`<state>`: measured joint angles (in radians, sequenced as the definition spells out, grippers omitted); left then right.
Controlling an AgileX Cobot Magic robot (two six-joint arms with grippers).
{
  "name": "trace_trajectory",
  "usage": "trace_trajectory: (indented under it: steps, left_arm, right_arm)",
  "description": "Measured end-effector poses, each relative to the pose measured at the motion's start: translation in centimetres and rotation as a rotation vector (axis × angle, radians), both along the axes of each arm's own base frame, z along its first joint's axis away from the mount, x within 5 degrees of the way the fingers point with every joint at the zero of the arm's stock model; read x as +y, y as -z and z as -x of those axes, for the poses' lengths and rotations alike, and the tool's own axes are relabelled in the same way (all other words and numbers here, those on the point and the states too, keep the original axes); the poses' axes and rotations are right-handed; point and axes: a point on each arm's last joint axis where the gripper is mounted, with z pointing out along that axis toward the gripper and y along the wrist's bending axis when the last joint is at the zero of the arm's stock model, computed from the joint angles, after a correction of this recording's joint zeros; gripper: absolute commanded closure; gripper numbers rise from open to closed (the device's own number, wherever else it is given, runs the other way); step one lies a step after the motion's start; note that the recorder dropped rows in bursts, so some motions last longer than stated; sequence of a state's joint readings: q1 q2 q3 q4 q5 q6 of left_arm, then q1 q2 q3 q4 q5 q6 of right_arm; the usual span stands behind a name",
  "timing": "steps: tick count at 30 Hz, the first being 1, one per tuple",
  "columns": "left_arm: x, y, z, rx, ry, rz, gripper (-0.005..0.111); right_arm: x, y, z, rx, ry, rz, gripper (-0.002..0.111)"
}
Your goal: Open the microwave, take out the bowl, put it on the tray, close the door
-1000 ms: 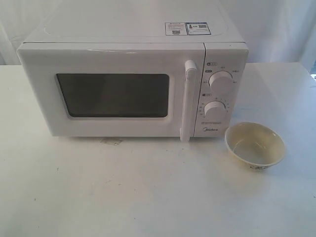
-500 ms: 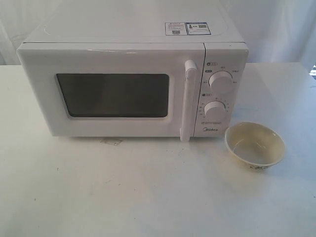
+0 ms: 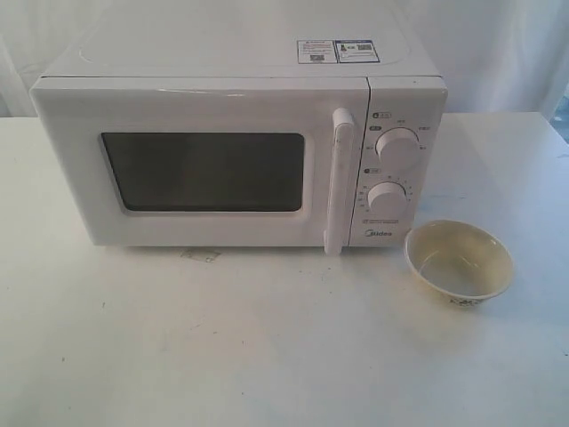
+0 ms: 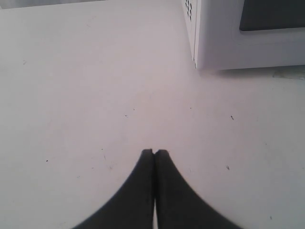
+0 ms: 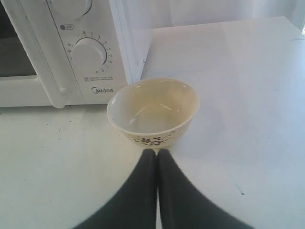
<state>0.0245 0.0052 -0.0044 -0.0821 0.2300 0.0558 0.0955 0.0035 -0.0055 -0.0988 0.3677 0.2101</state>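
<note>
The white microwave (image 3: pixel 240 133) stands at the back of the table with its door (image 3: pixel 200 165) closed, the bar handle (image 3: pixel 338 182) beside the two dials. The cream bowl (image 3: pixel 459 259) with dark floral marks sits upright and empty on the table, right of the microwave's front corner. No tray shows in any view. In the right wrist view the bowl (image 5: pixel 153 110) lies just beyond my right gripper (image 5: pixel 156 152), which is shut on nothing. My left gripper (image 4: pixel 154 153) is shut over bare table, with the microwave's corner (image 4: pixel 209 43) ahead. Neither gripper appears in the exterior view.
The white table (image 3: pixel 267 347) stretches in front of the microwave. A small scrap or sticker (image 3: pixel 201 255) lies on it under the door's lower edge. White curtains hang behind.
</note>
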Motion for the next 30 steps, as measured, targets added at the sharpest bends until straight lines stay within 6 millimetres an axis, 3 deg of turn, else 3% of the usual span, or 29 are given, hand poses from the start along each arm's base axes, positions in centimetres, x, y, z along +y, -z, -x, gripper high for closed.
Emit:
trace_trajectory:
  steps: [8, 30]
  left_arm:
    - [0.00, 0.00, 0.00, 0.000, 0.000, 0.000, 0.107]
    - [0.00, 0.00, 0.00, 0.000, 0.000, 0.000, 0.107]
  right_arm:
    - [-0.53, -0.02, 0.00, -0.002, 0.077, 0.042, 0.108]
    - [-0.55, -0.04, -0.01, -0.005, 0.078, 0.049, 0.108]
